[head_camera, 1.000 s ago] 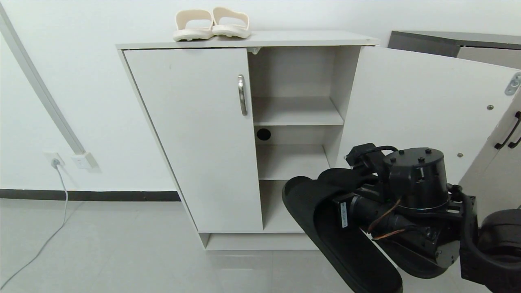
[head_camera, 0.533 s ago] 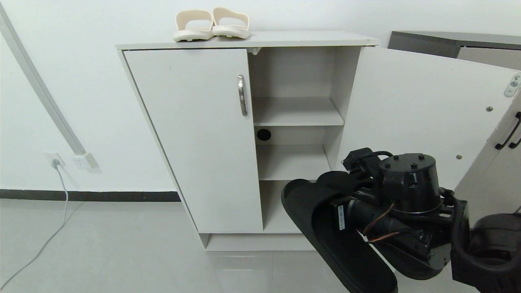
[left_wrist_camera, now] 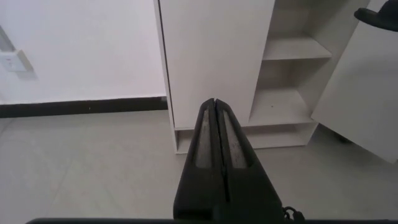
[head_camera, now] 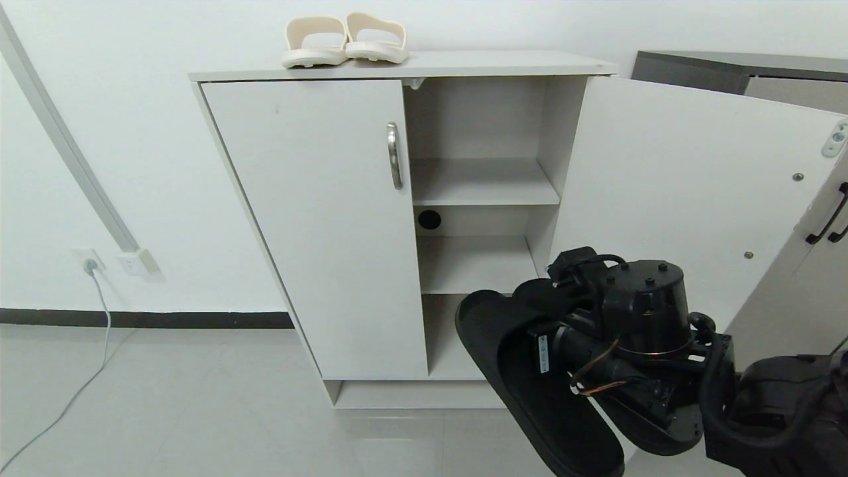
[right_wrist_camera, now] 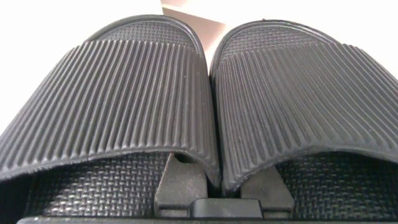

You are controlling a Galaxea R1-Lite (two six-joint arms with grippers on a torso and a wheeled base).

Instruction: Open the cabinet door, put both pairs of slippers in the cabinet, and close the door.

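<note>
You have a white wall [head_camera: 132,146] with black skirting [head_camera: 146,318] well left of the right gripper [right_wrist_camera: 221,190], and a socket [head_camera: 86,260] whose cable [head_camera: 85,374] trails onto the grey tiled floor [head_camera: 199,417]. Above and right of that gripper stands a grey cabinet [head_camera: 702,66] with black handles [head_camera: 828,213].

The black right arm [head_camera: 762,404] has a screw-topped cylindrical housing [head_camera: 644,305] (orange-brown wires [head_camera: 596,372] below it).

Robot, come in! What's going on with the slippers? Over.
Right claw shut on black slippers, before bottom shelf. Left claw shut, holding nothing. Beige slippers atop cabinet. Right door open.
</note>
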